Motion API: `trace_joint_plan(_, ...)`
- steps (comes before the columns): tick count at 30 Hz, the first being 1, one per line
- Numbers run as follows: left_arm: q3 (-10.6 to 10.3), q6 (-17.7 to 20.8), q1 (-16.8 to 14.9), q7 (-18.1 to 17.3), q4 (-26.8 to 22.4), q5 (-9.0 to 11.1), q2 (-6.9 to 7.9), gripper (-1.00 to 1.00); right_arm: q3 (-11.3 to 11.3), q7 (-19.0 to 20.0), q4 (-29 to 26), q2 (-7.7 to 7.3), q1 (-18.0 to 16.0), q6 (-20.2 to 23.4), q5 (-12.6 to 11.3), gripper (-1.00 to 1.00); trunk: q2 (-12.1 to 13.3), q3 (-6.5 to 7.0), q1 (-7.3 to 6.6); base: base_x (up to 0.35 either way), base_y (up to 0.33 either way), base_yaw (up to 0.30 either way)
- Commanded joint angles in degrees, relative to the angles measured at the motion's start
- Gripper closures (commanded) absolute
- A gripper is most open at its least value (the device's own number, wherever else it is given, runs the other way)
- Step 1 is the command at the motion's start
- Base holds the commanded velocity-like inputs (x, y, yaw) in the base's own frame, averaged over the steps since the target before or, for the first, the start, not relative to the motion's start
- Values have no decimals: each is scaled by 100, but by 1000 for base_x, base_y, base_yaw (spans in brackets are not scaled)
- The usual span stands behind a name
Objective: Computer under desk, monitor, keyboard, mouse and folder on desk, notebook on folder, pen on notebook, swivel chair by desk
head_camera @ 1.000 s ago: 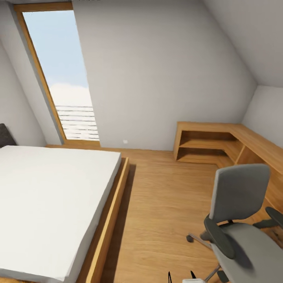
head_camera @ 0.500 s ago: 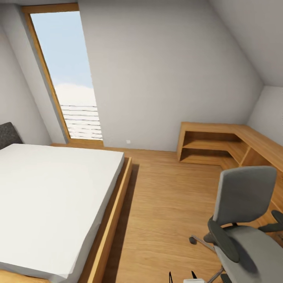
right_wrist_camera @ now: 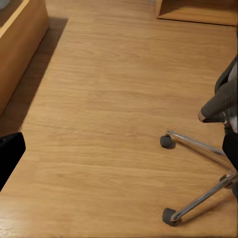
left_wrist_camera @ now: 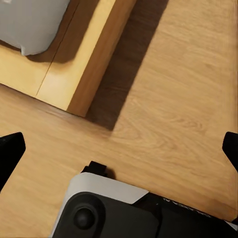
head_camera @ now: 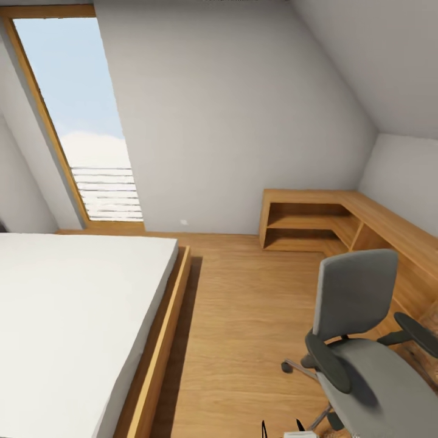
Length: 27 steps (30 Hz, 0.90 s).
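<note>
The grey swivel chair [head_camera: 356, 298] stands at the lower right of the head view on the oak floor, its back upright and its grey seat bare. In the right wrist view its chrome base [right_wrist_camera: 198, 144] and two castors are close by. My left gripper [left_wrist_camera: 119, 148] hangs open over the floor beside the bed's frame, nothing between its fingers. My right gripper [right_wrist_camera: 119, 148] is open too, over bare planks near the chair's base. The computer, monitor, keyboard, mouse, folder, notebook and pen are out of view.
A wide white bed [head_camera: 73, 304] on an oak frame [left_wrist_camera: 84, 64] takes up the left. Low oak cabinets [head_camera: 316, 210] run along the far right corner under the sloped ceiling. A tall window [head_camera: 73, 115] is at the back left. Open floor [head_camera: 243, 316] lies between bed and chair.
The whole head view has swung one way and then back the other, so the camera moved. The chair, bed and cabinets keep their places in the room.
</note>
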Motion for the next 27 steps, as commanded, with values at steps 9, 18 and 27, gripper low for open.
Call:
trace_joint_plan(9,-52,-99,-4,38,0,40,-1,-100,50,-42,3,5,-5,-5,-13,-100,-12,20,4,0,0,-199)
trace_joint_plan(18,-55,-121,-4,38,0,40,-1,-100,56,-42,3,10,-5,-5,-21,-100,-12,26,4,55,11,-41)
trace_joint_plan(27,-57,-126,-4,36,0,40,0,-100,51,-42,3,9,-5,-5,-22,-100,-12,26,4,211,54,-4)
